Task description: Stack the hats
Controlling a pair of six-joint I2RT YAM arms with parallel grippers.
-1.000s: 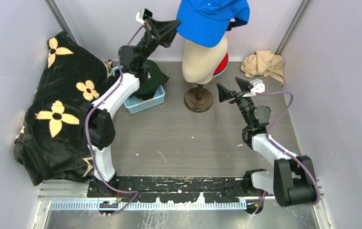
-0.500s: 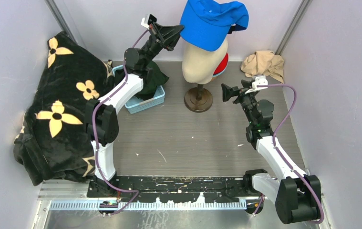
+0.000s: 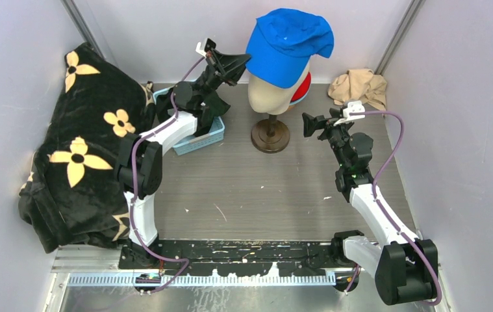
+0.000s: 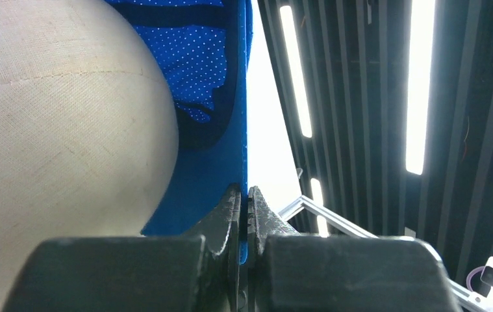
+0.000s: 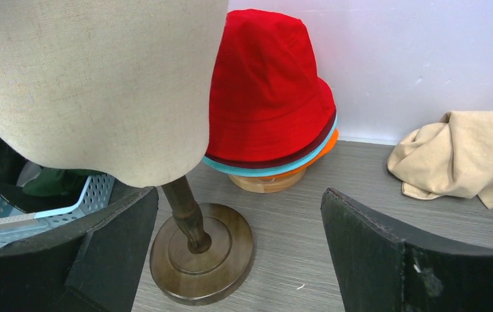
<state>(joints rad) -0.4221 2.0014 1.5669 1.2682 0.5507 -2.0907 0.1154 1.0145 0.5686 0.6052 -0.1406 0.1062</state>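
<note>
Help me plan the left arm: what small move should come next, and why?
Probably lower the left gripper further, still closed: it is shut on the brim of the blue cap, which is not yet seated on the head form, so letting go looks too early. The right gripper stands open, empty.

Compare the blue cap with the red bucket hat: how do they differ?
The blue cap is held at the cream head form; the red bucket hat tops a stack behind. The left end effector pinches the blue cap's edge; no end effector touches the red bucket hat. Both are fabric hats.
</note>
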